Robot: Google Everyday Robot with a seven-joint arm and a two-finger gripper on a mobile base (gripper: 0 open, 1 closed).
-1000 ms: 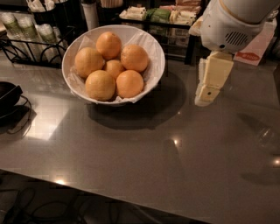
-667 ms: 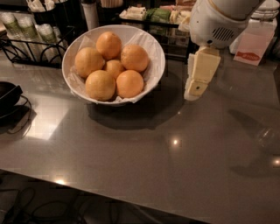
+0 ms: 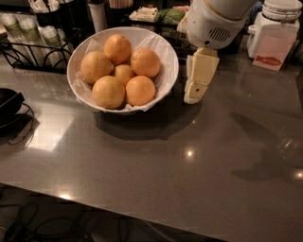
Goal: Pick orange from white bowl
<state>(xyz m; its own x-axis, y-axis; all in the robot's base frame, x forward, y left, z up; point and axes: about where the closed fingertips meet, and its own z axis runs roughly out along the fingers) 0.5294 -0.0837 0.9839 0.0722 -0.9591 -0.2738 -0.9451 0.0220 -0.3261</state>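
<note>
The white bowl (image 3: 168, 71), lined with crinkled white paper, stands on the grey counter at upper left. It holds several oranges: one at the back (image 3: 118, 48), one at the left (image 3: 96, 66), one at the right (image 3: 146, 62), two at the front (image 3: 109, 91) (image 3: 140, 90), and a smaller one in the middle (image 3: 124, 73). My gripper (image 3: 195, 92) hangs from the white arm just right of the bowl's rim, pointing down over the counter, apart from the oranges.
A black wire rack (image 3: 28, 52) with cups stands behind the bowl at left. A black object (image 3: 7, 104) lies at the left edge. A white jar (image 3: 281, 12) and a paper packet (image 3: 272, 49) stand at upper right. Boxes line the back.
My gripper has moved left across the counter, from well right of the bowl to just beside its right rim. The bowl and oranges have not moved.
</note>
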